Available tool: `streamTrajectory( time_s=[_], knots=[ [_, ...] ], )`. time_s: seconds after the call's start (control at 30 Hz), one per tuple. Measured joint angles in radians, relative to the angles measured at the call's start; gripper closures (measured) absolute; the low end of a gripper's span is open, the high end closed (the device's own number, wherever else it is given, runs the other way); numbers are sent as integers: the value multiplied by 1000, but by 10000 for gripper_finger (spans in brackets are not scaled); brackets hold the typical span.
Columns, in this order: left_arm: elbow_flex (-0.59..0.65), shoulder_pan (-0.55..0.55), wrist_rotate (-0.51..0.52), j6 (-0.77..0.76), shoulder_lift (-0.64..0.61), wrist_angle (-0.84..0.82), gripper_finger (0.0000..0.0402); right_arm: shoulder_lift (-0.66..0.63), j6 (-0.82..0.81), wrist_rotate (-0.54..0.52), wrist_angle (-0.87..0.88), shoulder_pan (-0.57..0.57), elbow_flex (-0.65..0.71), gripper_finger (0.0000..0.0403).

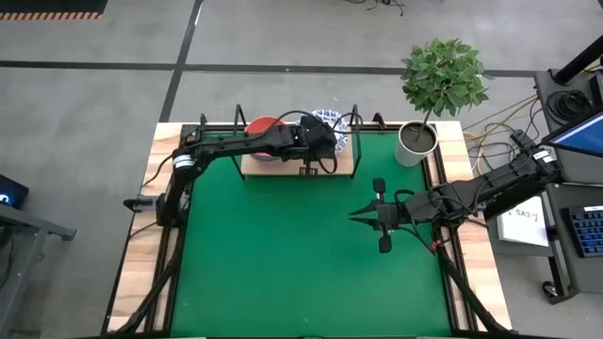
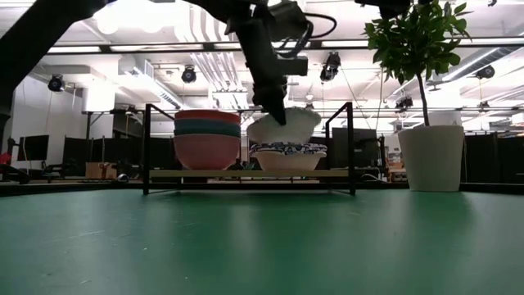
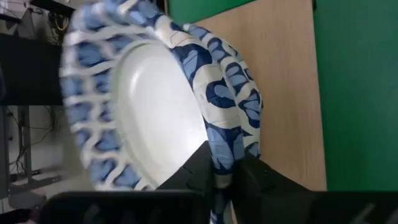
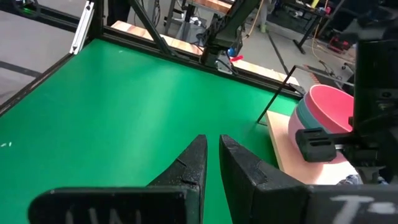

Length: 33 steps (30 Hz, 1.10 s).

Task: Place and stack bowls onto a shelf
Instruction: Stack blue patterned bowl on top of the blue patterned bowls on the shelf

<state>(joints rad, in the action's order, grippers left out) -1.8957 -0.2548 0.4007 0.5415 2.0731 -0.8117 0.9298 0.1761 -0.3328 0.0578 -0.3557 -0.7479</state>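
Green mat (image 1: 301, 254): covers most of the table; its whole near and middle stretch lies bare, giving open room on every side of the right arm.
Shelf (image 1: 252, 168): light-wood board at the far edge of the mat, left of centre, with black wire uprights at its ends; in the high view the left arm hides much of the board, and only its near strip and left corner show.
Plant pot (image 1: 415, 142): white, at the far right corner of the mat, well apart from the shelf; the leaves overhang it.
Plain bowl stack (image 2: 207, 139): on the left part of the shelf, pink at the bottom, then blue-green and red; from above only the red top bowl shows.
Patterned bowl stack (image 2: 287, 156): on the right part of the shelf, just beside the plain stack; how many bowls it holds is hard to tell.
Held bowl (image 3: 143, 106): white with a blue patterned rim, tilted, directly above the patterned stack; whether it touches the stack cannot be told.
Left gripper (image 3: 225, 168): over the right part of the shelf, fingers clenched on the held bowl's rim, one inside and one outside.
Right gripper (image 1: 356, 216): over the right middle of the mat, well apart from the shelf, fingers nearly together and holding nothing.
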Motion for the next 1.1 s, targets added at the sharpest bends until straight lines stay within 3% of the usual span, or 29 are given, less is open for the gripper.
streamTrajectory(
  time_s=[0.37,0.63,0.77,1.0,1.1],
  knots=[
    [-1,-3,14,-19,13,-3,285,0,0,0,14,0,0,369],
    [-92,20,31,-108,-7,-187,250,0,-1,0,17,0,0,369],
    [-122,19,-9,-123,-9,-180,276,0,-1,0,18,0,0,369],
    [-60,-6,-26,-147,-9,-102,385,0,-1,0,18,0,0,369],
    [-26,-4,-26,-162,-9,-81,392,0,0,0,18,0,0,369]
  ],
)
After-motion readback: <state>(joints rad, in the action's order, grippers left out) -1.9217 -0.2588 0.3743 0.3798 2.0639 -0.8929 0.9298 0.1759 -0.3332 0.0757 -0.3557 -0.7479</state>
